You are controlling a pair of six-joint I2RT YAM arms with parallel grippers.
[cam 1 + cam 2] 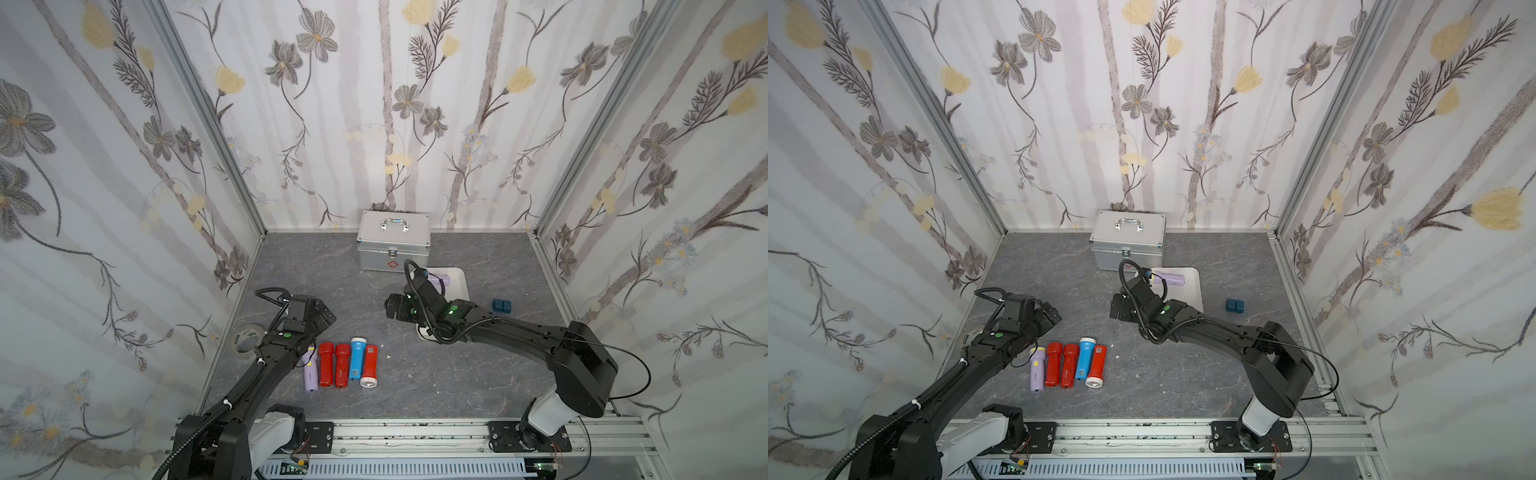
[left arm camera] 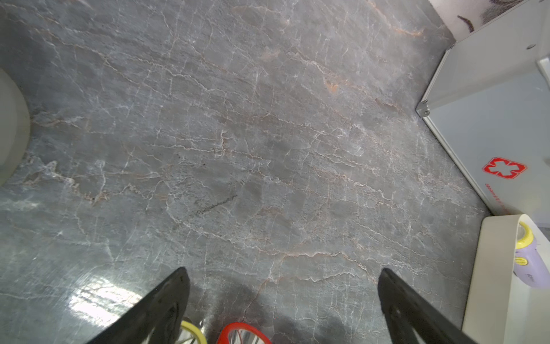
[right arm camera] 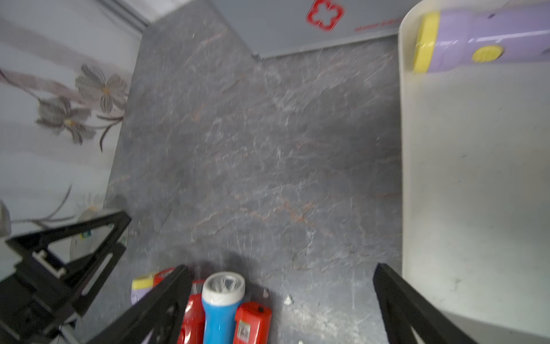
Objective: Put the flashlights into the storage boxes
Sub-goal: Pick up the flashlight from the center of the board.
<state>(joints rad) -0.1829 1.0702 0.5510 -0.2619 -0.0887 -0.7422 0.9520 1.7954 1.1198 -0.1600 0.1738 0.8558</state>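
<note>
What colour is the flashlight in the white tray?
The flashlight is lilac with yellow trim, clearest in right wrist view.

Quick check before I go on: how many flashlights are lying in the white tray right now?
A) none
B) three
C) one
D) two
C: only one lilac flashlight lies in the white tray, while the other five sit in a row on the table.
</note>
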